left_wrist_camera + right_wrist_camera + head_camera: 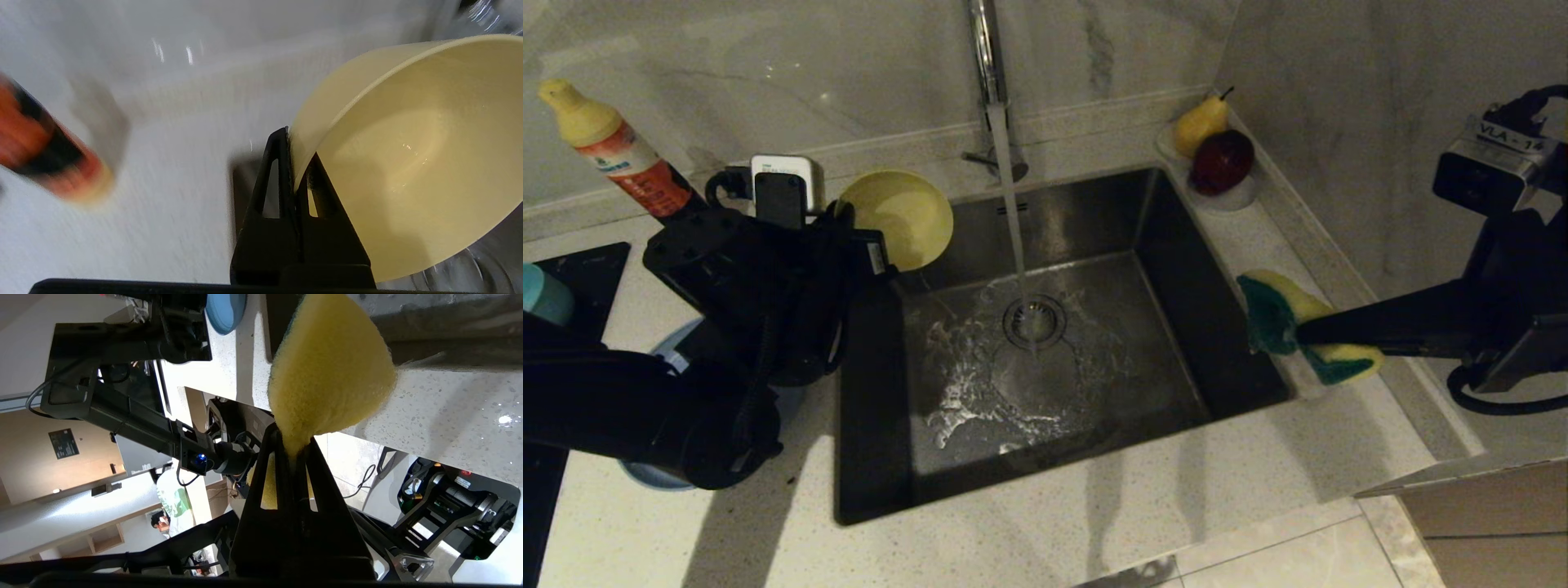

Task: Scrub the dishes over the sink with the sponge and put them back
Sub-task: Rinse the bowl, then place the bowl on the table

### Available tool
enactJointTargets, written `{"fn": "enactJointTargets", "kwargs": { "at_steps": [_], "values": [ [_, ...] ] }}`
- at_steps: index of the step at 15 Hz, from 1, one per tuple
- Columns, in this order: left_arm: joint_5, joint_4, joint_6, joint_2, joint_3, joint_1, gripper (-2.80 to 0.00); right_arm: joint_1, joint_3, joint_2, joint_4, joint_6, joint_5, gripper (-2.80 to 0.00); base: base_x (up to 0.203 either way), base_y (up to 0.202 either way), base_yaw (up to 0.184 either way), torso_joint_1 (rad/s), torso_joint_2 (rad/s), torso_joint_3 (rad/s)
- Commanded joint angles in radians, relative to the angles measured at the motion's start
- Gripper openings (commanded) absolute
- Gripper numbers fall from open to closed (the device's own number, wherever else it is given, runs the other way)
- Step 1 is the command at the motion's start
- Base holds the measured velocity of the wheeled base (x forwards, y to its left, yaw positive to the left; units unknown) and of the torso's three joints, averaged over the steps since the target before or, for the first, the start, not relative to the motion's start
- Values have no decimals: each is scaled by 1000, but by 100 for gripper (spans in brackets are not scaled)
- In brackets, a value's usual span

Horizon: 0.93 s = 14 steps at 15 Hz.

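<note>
Marble counter is surrounding the sink [1045, 351], tap running onto the drain. At ten o'clock of it the left gripper [295, 163] is pinching the bowl [900, 216] by its rim: light, stiff, probably slick once wet. At three o'clock the right gripper [295, 451] is squeezing the sponge [1298, 335], soft and springy. Only the wrist views are showing each pinch close up; only the head view is showing the stream.

L pincer [300, 163] & R pincer [294, 451] clamped.
</note>
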Motion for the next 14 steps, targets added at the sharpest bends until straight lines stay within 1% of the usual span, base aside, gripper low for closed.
{"fn": "enactJointTargets", "kwargs": {
  "at_steps": [1,2,4,6,7,8,9,10,11,12,14],
  "values": [
    [5,379,-136,-90,-61,24,-280,0,10,-14,3,4,3,-280,0,0,0,0,0,0],
    [-1,568,-206,-127,-104,27,-280,0,15,-19,4,4,3,-280,0,0,0,0,0,0],
    [-45,997,-373,-200,-254,32,-280,0,19,-30,6,7,3,-280,0,0,0,0,0,0],
    [-124,1357,-545,-253,-438,35,-280,0,33,-42,7,7,3,-280,0,0,0,0,0,0],
    [-167,1545,-622,-269,-519,38,-280,0,52,-57,5,7,2,-280,0,0,0,0,0,0],
    [-214,1693,-680,-287,-580,42,-280,0,65,-71,7,7,2,-280,0,0,0,0,0,0],
    [-262,1784,-739,-319,-618,47,-280,0,79,-83,5,7,3,-280,0,0,0,0,0,0],
    [-280,1797,-794,-349,-626,50,-280,0,92,-89,4,7,4,-280,0,0,0,0,0,0],
    [-285,1797,-827,-382,-634,55,-280,0,101,-91,6,8,5,-280,0,0,0,0,0,0],
    [-287,1803,-846,-413,-640,69,-280,0,111,-93,6,8,6,-280,0,0,0,0,0,0],
    [-285,1832,-862,-461,-638,128,-280,0,117,-109,7,9,23,-280,0,0,0,0,0,0]
  ]
}}
